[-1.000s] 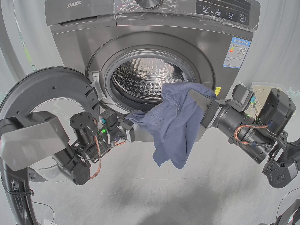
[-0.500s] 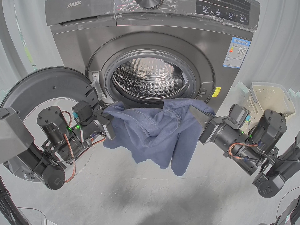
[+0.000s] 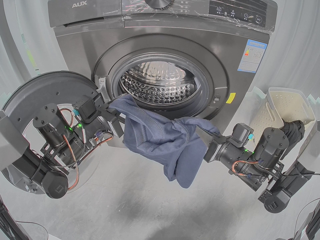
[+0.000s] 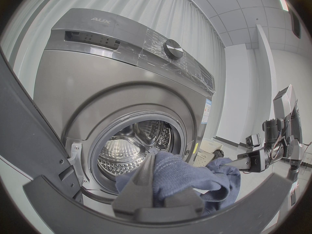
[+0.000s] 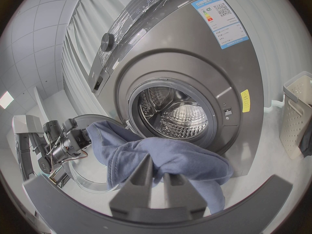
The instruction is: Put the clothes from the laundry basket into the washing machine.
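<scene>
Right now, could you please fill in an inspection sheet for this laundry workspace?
Surface: bare grey floor.
Job's things: blue garment stretched between both arms in front of the open drum, not yet inside; washing machine with its door swung open; laundry basket on the robot's right, holding a dark garment.
Clutter: nothing seen.
Grippers: left pincer shut on the blue garment; right pincer opening, the cloth still between its jaws.
Cables: orange cables at both wrists, clear of the cloth.
Surroundings: pale curtain behind the machine.

At nine o'clock the door [image 3: 50,87] runs off the edge; at three o'clock dark cloth [image 3: 294,129] in the basket [image 3: 286,100] is half hidden.
</scene>
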